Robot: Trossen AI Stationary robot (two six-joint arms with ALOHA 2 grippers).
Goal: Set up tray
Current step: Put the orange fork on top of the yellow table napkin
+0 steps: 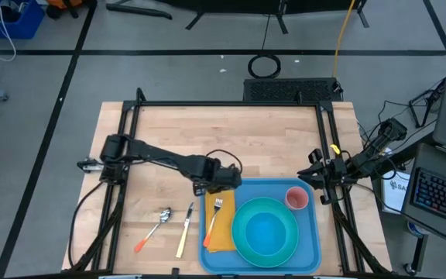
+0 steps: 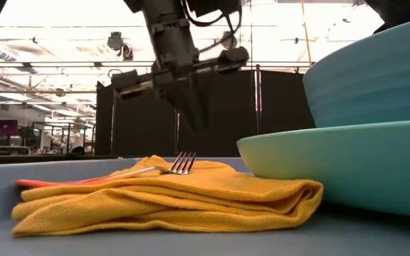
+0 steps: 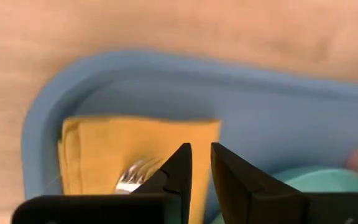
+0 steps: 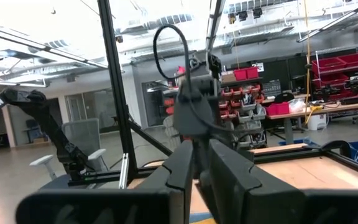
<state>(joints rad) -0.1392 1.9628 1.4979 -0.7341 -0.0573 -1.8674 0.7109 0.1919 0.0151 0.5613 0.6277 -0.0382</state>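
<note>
The light-blue tray lies at the table's near edge, right of the middle. On its left part lies a folded yellow napkin with an orange-handled fork on top. Beside them a turquoise plate carries a blue bowl. A pink cup stands in the tray's far right corner. My left gripper hangs above the napkin's far end, pointing steeply down, shut with only a slit and nothing between the fingers. My right gripper waits shut at the table's right edge.
A spoon and a knife lie on the bare wood left of the tray. Black frame rails run along the table's left, far and right sides. The far half of the table is free wood.
</note>
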